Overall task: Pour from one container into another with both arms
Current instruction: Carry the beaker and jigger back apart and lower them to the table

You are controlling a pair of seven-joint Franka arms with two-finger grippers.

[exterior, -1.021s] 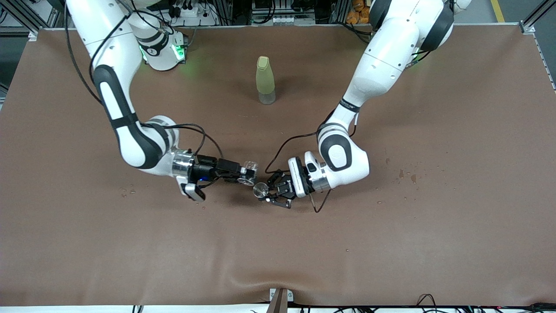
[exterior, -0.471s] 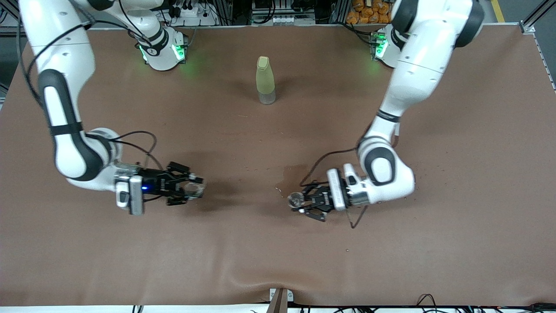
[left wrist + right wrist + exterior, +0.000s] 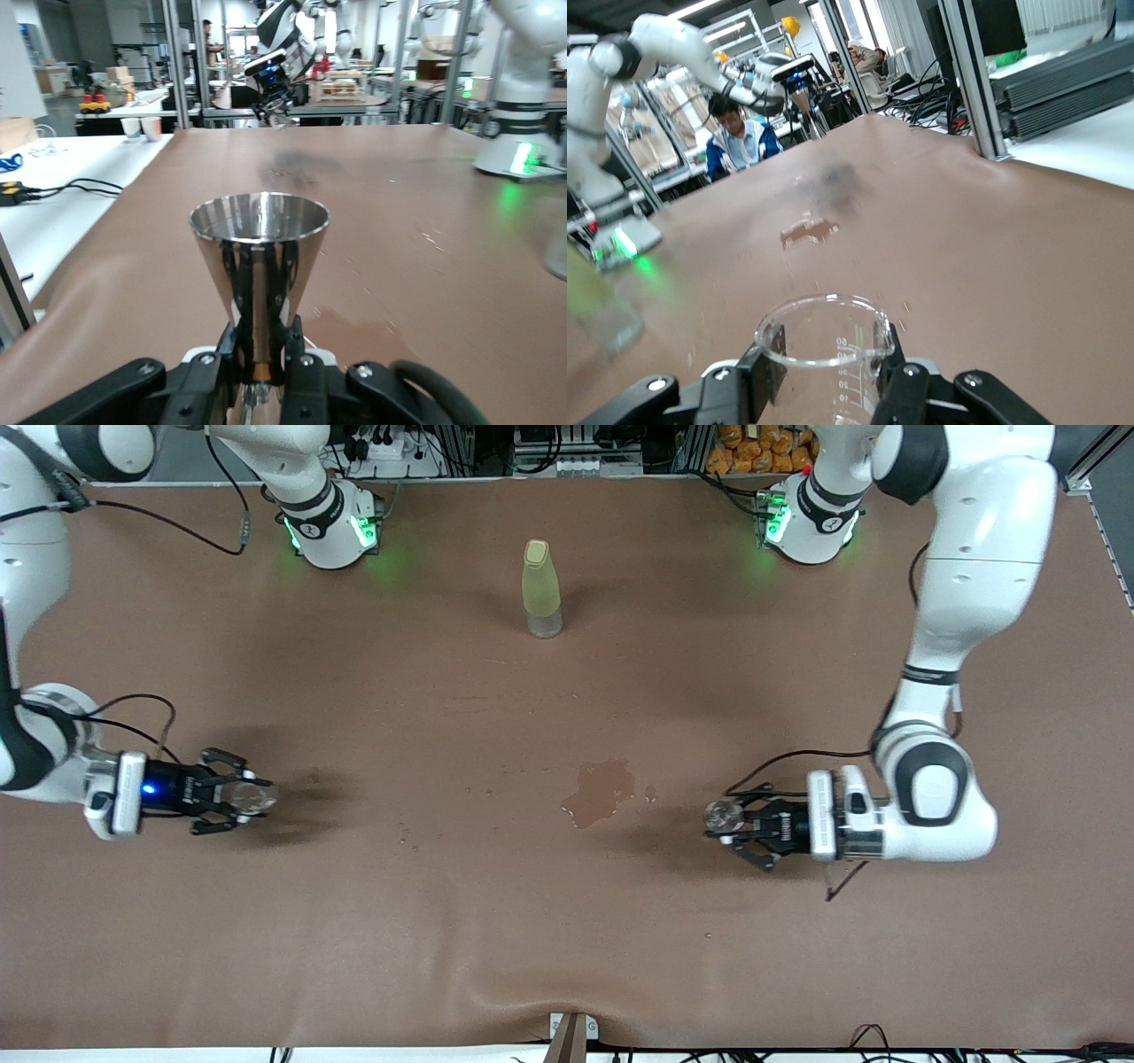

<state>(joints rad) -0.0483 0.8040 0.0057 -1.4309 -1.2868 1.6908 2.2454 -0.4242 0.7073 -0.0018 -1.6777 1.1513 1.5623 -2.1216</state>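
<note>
Reaching low, right pincer point(image 3: 232, 801) gripping glass cup point(image 3: 251, 798), left pincer point(image 3: 742, 829) gripping metal cup point(image 3: 722, 814)

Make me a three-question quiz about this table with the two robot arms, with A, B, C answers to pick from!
1. Where is the wet puddle?
A. On the table between the two grippers
B. On top of the bottle
C. Inside the glass cup

2. What colour is the tall bottle?
A. Red
B. Yellow-green
C. Blue

3. What is the left gripper doing?
A. Hanging open with nothing in it
B. Holding the bottle
C. Holding the shiny metal cup upright

Answers:
1. A, the dark patch lies on the brown table cover, nearer the left gripper than the right gripper.
2. B, its body looks pale yellow-green in the front view.
3. C, the left wrist view shows the jaws shut on the cup's narrow base, its mouth facing up. The right gripper holds the clear glass cup likewise.
</note>
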